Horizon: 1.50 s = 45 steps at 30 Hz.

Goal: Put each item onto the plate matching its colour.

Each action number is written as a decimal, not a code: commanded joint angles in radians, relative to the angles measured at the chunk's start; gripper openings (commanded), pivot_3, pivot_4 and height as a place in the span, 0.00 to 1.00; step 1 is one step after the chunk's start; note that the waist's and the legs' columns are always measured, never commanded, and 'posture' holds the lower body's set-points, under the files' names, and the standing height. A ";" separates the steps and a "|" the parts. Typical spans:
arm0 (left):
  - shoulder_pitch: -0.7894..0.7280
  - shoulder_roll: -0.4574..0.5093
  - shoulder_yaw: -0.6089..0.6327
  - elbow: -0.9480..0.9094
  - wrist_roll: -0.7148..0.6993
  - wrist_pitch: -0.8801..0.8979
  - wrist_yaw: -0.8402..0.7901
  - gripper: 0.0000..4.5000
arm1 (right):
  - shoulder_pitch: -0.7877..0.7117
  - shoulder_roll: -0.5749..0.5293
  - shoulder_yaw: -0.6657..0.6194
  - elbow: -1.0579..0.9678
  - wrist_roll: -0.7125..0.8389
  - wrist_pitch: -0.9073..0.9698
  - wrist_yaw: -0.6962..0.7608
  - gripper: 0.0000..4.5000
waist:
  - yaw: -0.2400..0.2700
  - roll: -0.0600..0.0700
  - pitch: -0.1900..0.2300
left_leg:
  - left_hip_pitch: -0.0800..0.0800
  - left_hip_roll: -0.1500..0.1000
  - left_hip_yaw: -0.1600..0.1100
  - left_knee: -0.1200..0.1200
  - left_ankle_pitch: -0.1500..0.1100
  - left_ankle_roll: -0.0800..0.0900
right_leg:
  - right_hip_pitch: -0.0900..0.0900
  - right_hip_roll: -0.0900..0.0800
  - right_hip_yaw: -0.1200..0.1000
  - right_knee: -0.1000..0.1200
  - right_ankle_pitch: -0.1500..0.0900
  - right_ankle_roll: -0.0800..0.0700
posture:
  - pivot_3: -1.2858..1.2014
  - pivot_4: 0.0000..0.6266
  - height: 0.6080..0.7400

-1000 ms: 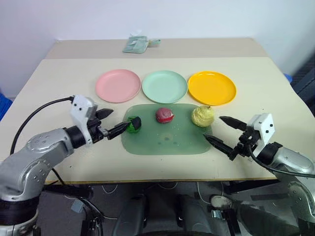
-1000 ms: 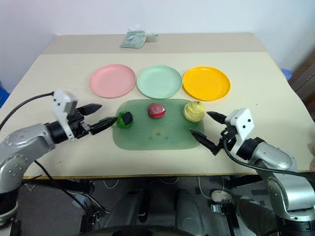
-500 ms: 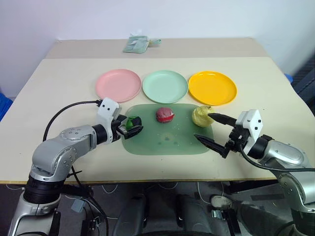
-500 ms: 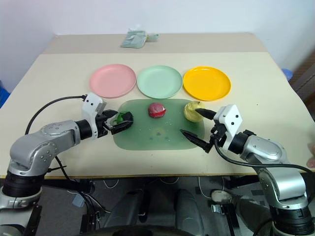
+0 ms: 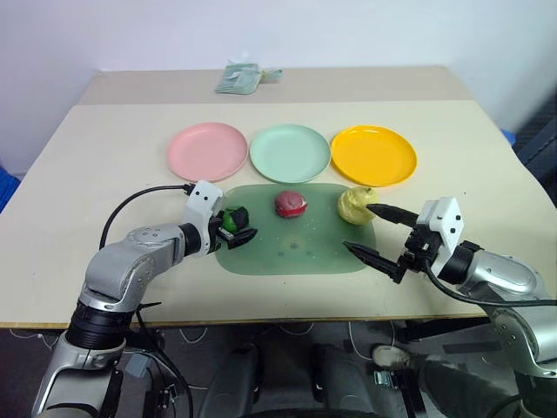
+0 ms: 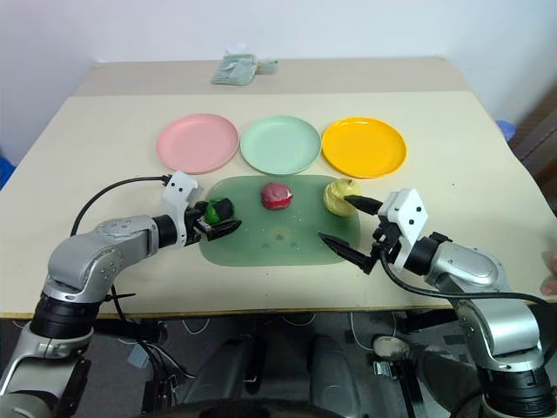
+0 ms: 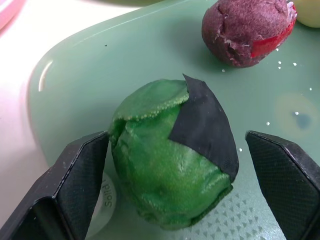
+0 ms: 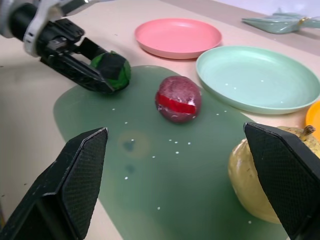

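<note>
Left gripper point(image 5: 237, 226): fingers spread wide on either side of the dark green toy food with the black patch point(image 7: 175, 152), which sits on the left end of the translucent green mat point(image 5: 296, 252), not yet clamped. Right gripper point(image 5: 376, 233): fingers wide apart and holding nothing, at the mat's right edge just beside the pale yellow toy food point(image 5: 355, 204), with the dark red toy food point(image 5: 291, 204) mid-mat between the other two. Beyond the mat on the counter point(image 5: 96, 174), in a row and all bare: pink plate point(image 5: 207, 151), mint green plate point(image 5: 290, 152), orange-yellow plate point(image 5: 374, 155); pale green-grey packet point(image 5: 240, 77) at the far edge.
</note>
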 commanded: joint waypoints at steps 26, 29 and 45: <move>-0.442 -0.170 0.036 0.344 0.176 -0.197 0.050 0.51 | -0.454 0.117 0.021 0.233 -0.128 0.049 -0.309 1.00 | 0.005 -0.001 0.000 | 0.000 -0.002 0.000 0.001 0.000 0.000 | 0.000 0.000 -0.001 0.001 0.002 0.004 | 0.52 0.24 1.00; -0.645 -0.262 -0.004 0.684 0.283 -0.342 0.102 0.51 | -0.550 0.145 0.044 0.351 -0.183 0.058 -0.370 1.00 | 0.004 -0.001 0.000 | -0.001 -0.003 0.000 0.001 0.000 0.000 | 0.000 0.001 -0.001 0.001 0.004 0.006 | 0.52 0.24 1.00; -0.969 -0.508 0.082 1.550 0.438 -0.830 0.224 0.51 | -0.495 0.146 0.069 0.222 -0.195 0.135 -0.357 1.00 | -0.004 -0.001 0.001 | -0.002 -0.003 0.004 0.001 -0.001 0.002 | -0.003 0.001 0.000 0.002 0.005 0.010 | 0.52 0.24 1.00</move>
